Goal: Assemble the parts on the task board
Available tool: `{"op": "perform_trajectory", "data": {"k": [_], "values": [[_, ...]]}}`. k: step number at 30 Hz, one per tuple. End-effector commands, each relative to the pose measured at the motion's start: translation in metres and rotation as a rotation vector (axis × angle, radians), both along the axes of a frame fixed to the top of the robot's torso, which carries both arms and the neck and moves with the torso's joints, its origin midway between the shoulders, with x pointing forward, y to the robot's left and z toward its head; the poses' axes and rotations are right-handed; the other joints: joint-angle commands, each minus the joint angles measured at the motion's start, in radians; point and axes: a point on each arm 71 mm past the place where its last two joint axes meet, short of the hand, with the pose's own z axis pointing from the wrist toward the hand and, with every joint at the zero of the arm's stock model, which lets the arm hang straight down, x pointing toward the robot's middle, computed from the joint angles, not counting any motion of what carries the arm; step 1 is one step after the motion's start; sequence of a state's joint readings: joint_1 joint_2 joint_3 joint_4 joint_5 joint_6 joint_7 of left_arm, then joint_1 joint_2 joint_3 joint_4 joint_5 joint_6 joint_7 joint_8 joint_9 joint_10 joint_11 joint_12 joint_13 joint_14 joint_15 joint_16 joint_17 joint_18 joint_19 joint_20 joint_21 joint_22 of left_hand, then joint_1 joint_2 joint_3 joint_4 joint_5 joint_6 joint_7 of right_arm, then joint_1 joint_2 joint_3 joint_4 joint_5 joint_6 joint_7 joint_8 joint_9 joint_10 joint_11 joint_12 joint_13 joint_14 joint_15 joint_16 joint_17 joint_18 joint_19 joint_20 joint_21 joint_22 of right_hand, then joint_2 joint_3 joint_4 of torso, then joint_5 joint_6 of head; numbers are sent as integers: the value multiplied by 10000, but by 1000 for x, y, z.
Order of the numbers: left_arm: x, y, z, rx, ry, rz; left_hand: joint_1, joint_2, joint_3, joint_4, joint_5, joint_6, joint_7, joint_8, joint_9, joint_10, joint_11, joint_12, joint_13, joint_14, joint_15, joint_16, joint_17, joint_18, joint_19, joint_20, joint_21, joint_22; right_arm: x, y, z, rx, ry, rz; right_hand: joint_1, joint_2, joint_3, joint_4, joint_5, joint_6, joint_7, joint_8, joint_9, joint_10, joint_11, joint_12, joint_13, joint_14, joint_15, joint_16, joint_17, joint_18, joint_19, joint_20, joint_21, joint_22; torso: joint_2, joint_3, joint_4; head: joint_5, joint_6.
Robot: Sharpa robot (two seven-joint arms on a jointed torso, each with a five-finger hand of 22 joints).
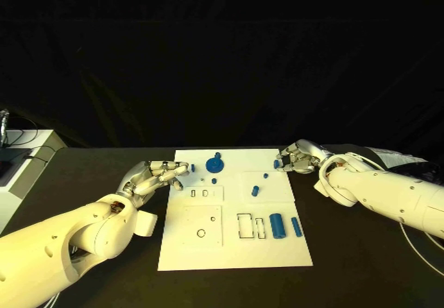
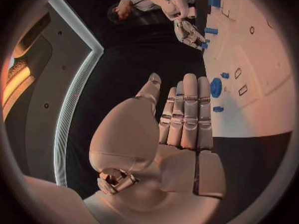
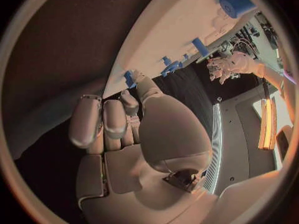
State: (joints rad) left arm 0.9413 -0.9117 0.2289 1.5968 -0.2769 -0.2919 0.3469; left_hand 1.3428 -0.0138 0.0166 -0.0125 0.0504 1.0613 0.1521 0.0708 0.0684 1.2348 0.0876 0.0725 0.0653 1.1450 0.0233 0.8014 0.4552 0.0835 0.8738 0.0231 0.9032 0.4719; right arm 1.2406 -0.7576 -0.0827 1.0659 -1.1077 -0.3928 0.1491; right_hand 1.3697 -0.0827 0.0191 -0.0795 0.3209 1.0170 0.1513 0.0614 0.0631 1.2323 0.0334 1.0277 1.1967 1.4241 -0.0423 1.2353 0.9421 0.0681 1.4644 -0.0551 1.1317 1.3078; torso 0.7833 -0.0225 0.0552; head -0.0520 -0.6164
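My left hand and right hand hover empty, fingers loosely curled, flanking the task board to reach its blue parts.

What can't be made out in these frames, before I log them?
- Right hand, head view: whether its curled fingers touch the small blue peg at the task board edge; too small to tell.
- Left hand, head view: whether its bunched fingers hold anything.
- Task board, right wrist view: its near part is hidden behind the palm.
- Large blue cylinder, right wrist view: cut by the circle's rim.
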Motion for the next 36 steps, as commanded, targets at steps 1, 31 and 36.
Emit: {"op": "perform_trajectory", "data": {"k": [1,31,36], "values": [[-1,-2,1,-148,-84,-161,37,19,4,-47,-5,-56,6,-11,-6,-52,23,-26,-8,-42,8,64,7,56,-80,23,65,-16,-1,2,-6,-106,250,-42,-98,23,17,56,85,15,-3,18,13,55,0,74,14,69,10,42,16,103,160,24,63,1550,-4,8,5,2,-42],[-1,-1,1,-120,-57,-132,43,35,7,-56,-5,-47,12,-9,-6,-64,26,-22,-8,-56,10,85,-4,62,-91,28,87,-28,2,14,-9,-71,553,203,-244,714,765,-248,-25,962,-293,53,9,231,-192,264,222,79,-158,40,56,46,164,-108,173,1570,-2,2,-2,22,-73],[-1,-1,1,-118,-56,-126,43,35,7,-56,-5,-47,12,-9,-6,-64,26,-22,-8,-56,10,85,-4,62,-91,28,87,-28,3,14,-9,-63,510,206,-383,963,1125,-375,41,1286,-425,66,18,314,-277,271,304,91,-238,18,81,-8,165,-208,221,1578,-8,1,3,23,-81]]}}
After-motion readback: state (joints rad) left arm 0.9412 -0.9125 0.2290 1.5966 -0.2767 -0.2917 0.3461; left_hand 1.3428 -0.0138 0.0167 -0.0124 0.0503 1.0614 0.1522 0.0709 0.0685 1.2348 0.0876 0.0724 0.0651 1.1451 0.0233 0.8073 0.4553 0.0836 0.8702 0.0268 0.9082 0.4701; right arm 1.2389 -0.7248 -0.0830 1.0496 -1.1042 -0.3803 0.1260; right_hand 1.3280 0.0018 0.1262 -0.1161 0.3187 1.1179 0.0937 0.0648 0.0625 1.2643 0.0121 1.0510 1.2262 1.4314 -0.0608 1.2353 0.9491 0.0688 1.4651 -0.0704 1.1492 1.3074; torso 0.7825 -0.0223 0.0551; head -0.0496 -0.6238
